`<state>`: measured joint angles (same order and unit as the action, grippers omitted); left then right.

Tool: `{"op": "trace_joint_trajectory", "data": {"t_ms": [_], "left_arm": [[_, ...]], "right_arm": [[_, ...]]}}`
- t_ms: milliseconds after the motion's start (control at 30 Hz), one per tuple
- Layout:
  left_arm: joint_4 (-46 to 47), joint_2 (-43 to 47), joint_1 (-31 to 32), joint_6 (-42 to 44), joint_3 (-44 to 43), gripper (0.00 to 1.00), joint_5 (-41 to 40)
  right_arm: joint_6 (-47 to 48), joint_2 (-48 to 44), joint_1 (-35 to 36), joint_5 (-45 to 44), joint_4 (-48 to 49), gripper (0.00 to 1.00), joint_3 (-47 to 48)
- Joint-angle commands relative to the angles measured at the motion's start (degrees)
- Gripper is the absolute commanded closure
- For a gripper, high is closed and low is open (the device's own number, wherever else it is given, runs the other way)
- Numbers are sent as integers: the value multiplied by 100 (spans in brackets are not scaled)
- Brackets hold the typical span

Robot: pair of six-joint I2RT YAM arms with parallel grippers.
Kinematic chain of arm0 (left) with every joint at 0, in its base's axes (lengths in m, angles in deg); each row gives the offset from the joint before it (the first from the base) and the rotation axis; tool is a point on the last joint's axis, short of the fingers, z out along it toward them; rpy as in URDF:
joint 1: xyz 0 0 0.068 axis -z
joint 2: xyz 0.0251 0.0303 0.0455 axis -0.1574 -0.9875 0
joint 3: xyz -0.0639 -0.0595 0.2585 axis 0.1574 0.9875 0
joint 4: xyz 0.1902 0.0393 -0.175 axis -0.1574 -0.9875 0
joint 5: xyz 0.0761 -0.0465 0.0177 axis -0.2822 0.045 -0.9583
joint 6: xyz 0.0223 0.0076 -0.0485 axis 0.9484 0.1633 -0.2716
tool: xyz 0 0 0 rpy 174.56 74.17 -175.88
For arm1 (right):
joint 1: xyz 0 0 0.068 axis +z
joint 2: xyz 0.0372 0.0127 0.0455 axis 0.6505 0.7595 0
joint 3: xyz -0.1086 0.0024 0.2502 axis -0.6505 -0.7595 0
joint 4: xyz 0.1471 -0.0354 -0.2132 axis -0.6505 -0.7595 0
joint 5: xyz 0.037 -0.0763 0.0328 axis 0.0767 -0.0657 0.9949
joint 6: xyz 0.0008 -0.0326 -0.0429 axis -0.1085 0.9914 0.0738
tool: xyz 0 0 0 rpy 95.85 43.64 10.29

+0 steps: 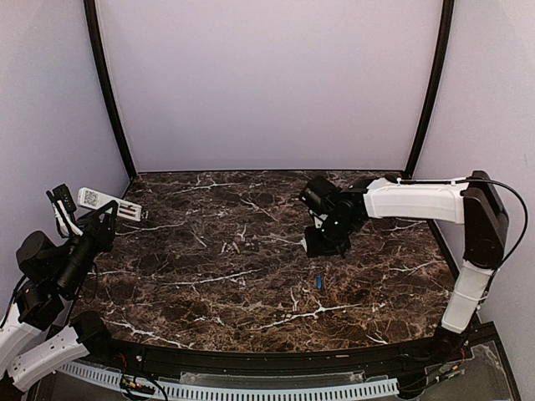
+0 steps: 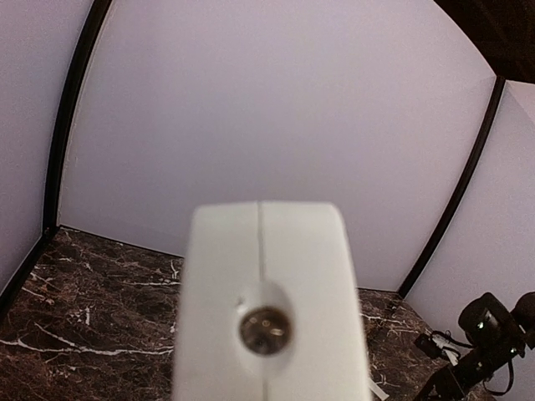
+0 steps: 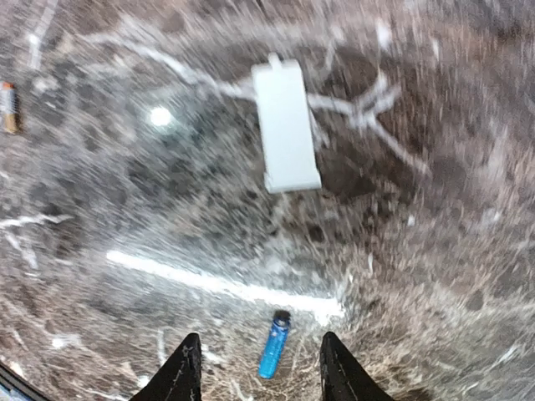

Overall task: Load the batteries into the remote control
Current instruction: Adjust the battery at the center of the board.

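Right tool [image 3: 260, 336], jaws spread: blue battery [image 3: 273, 344] on table [image 3: 418, 251] between fingertips [image 3: 188, 351], touching neither; left tool [image 1: 107, 215] clamps remote control [image 1: 92, 199].

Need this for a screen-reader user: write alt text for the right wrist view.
A blue battery lies on a dark marble table, showing between the tips of the open right pincer at the bottom edge. Farther off lies a white cover, and a second battery sits at the left edge; the picture is blurred.
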<state>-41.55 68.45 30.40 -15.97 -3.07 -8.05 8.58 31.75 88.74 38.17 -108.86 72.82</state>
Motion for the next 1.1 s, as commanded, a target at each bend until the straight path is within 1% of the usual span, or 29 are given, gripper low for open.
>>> {"op": "trace_joint_trajectory", "data": {"t_ms": [0, 67, 167, 233, 267, 300, 333, 400, 467, 533, 700, 833, 933, 1000, 1067], "left_arm": [[147, -31, -35, 46, -79, 100, -2], [172, -26, -30, 62, -61, 100, -50], [195, -41, -33, 113, -49, 100, -66], [209, -61, -35, 170, -70, 100, -33], [202, -84, -31, 208, -79, 100, -23], [195, -97, -29, 229, -93, 100, -13], [174, -122, -27, 256, -99, 100, -13], [154, -153, -33, 292, -117, 100, -25], [154, -169, -28, 331, -115, 100, -68], [168, -199, -30, 362, -109, 100, -136], [247, -323, -26, 416, -102, 100, -176], [242, -349, -34, 466, -125, 100, -203], [263, -323, -32, 470, -105, 100, -241], [274, -308, -27, 462, -89, 100, -253], [275, -301, -34, 465, -96, 100, -263]], "right_arm": [[2550, -370, -174, 138, -223, 54, 900], [4085, -510, -175, 1070, 63, 53, 1100], [6618, -724, -173, 2437, 78, 53, 1061], [8486, -876, -168, 2922, -26, 53, 779], [9430, -929, -148, 2994, -248, 48, 654], [10439, -915, -106, 2931, -471, 45, 556], [11224, -857, -53, 2720, -642, 44, 473], [12165, -545, 49, 2141, -949, 47, 472], [12320, -75, 110, 1581, -1359, 52, 733], [12437, 254, 135, 1218, -1610, 53, 943], [13256, 263, 296, 856, -952, 49, 315], [13306, 406, 360, 789, -912, 49, 240], [13515, 452, 359, 673, -696, 49, 82], [13645, 481, 312, 626, -477, 49, 12], [13716, 551, 211, 684, -457, 49, 88]]}}
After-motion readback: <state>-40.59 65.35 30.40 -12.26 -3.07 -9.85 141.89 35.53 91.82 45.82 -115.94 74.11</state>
